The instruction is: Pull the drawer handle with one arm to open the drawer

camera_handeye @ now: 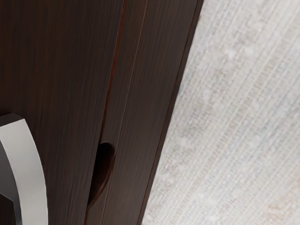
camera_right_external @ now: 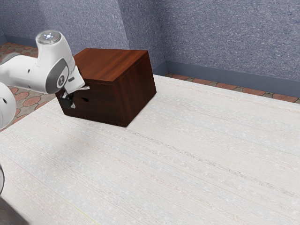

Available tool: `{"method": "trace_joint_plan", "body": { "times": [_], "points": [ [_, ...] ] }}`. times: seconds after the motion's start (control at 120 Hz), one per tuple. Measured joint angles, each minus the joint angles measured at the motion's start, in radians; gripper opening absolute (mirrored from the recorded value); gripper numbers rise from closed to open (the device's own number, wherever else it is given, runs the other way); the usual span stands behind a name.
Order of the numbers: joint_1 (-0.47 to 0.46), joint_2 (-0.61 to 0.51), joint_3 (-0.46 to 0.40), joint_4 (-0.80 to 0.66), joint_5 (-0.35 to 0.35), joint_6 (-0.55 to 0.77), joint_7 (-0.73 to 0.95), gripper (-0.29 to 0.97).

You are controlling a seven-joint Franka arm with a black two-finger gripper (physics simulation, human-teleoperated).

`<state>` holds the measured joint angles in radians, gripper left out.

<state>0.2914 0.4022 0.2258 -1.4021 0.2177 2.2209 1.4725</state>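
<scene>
A dark brown wooden drawer box [camera_right_external: 117, 70] stands on the white table [camera_right_external: 187, 154] toward the back left. Its drawer front [camera_right_external: 101, 103] faces the exterior view's lower left and looks flush with the box. My gripper [camera_right_external: 69, 97] is pressed up close to that front at its left end, right by the notched pull. In the wrist view the curved silver piece is my gripper's finger, in front of the dark wood [camera_handeye: 61, 84]. A small dark notch [camera_handeye: 104, 164] sits in the seam beside it.
The white table [camera_handeye: 243, 117] stretches wide to the exterior view's right and front of the box. Behind stands a grey-blue wall [camera_right_external: 225, 33], with brick floor [camera_right_external: 28, 101] past the table's left edge.
</scene>
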Motion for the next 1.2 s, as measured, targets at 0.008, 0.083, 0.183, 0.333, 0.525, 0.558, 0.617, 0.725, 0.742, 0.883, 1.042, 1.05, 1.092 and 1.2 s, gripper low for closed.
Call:
{"method": "trace_joint_plan", "body": {
  "times": [0.008, 0.083, 0.183, 0.333, 0.525, 0.558, 0.617, 0.725, 0.742, 0.883, 1.042, 1.05, 1.092, 1.2],
  "points": [
    [0.000, 0.000, 0.000, -0.001, 0.000, 0.000, 0.000, 0.71],
    [0.005, -0.004, -0.008, -0.010, 0.003, 0.001, -0.008, 0.71],
    [0.009, -0.009, -0.016, -0.024, 0.004, 0.000, -0.017, 0.80],
    [0.013, -0.023, -0.022, -0.043, 0.002, -0.001, -0.018, 0.74],
    [0.016, -0.068, -0.023, -0.077, -0.005, -0.006, -0.011, 0.56],
    [0.016, -0.076, -0.023, -0.086, -0.006, -0.007, -0.010, 0.57],
    [0.015, -0.090, -0.023, -0.101, -0.006, -0.009, -0.008, 0.57],
    [0.018, -0.111, -0.025, -0.127, -0.002, -0.011, -0.005, 0.61],
    [0.019, -0.114, -0.025, -0.131, -0.001, -0.011, -0.004, 0.61],
    [0.019, -0.144, -0.025, -0.164, 0.004, -0.012, -0.001, 0.63],
    [0.019, -0.171, -0.023, -0.197, 0.004, -0.013, 0.001, 0.65],
    [0.019, -0.174, -0.023, -0.199, 0.004, -0.013, 0.001, 0.65],
    [0.019, -0.186, -0.022, -0.210, 0.005, -0.013, 0.002, 0.64],
    [0.018, -0.218, -0.017, -0.241, 0.006, -0.014, 0.004, 0.63]
  ]
}}
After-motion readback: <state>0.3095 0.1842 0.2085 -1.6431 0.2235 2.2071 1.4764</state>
